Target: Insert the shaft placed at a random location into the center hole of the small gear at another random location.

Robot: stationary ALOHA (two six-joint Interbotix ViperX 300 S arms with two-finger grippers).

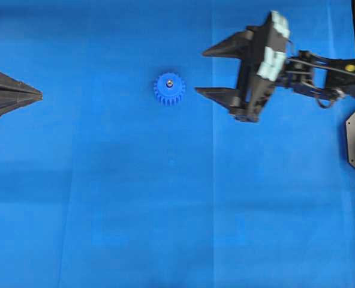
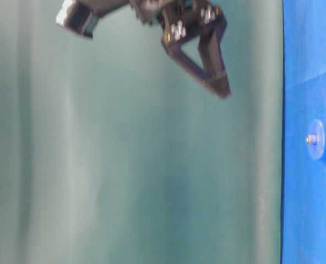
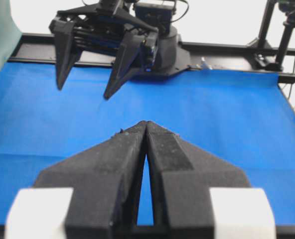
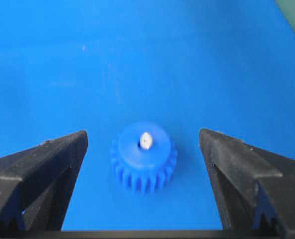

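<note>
With the shaft (image 4: 146, 140) seated in the small gear (image 1: 169, 89) mid-tabletop, the right gripper (image 1: 210, 71) hangs spread, the left gripper (image 1: 38, 95) pressed together — a careless sweep may dislodge it.

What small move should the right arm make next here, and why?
Probably just a retreat of the right gripper away from the small gear. The shaft already stands in the center hole, its silvery tip poking out of the hub, and the jaws are wide open and empty, clear of the gear. The left gripper sits shut at the edge.
</note>
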